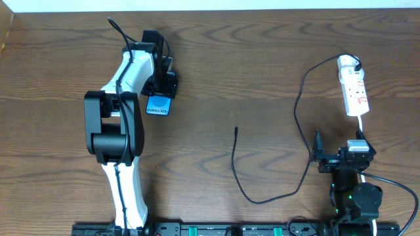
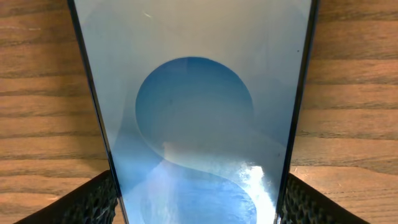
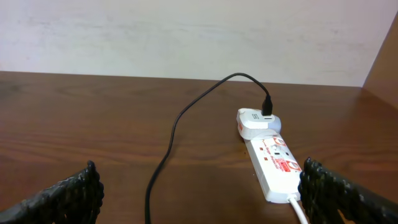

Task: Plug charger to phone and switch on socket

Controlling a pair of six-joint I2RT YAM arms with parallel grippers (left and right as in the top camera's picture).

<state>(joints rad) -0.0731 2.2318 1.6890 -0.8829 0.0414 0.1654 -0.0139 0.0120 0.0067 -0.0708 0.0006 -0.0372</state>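
Observation:
The phone (image 1: 158, 105) lies on the wooden table at the far left, blue screen up. It fills the left wrist view (image 2: 199, 93). My left gripper (image 1: 161, 86) is over its far end, and its fingers (image 2: 199, 202) straddle both long edges. The charger cable (image 1: 235, 164) runs from the white adapter (image 1: 346, 63) in a loop across the table. Its free tip (image 1: 236, 129) lies at mid-table, apart from the phone. The white socket (image 1: 355, 92) sits at the far right. My right gripper (image 1: 338, 143) is open and empty just before the socket (image 3: 277, 163). The cable also shows in the right wrist view (image 3: 171, 140).
The socket's white lead (image 1: 361, 124) runs back toward the right arm. The adapter (image 3: 256, 122) sits at the socket's far end, near the wall. The table's back edge lies just beyond the left arm and the socket.

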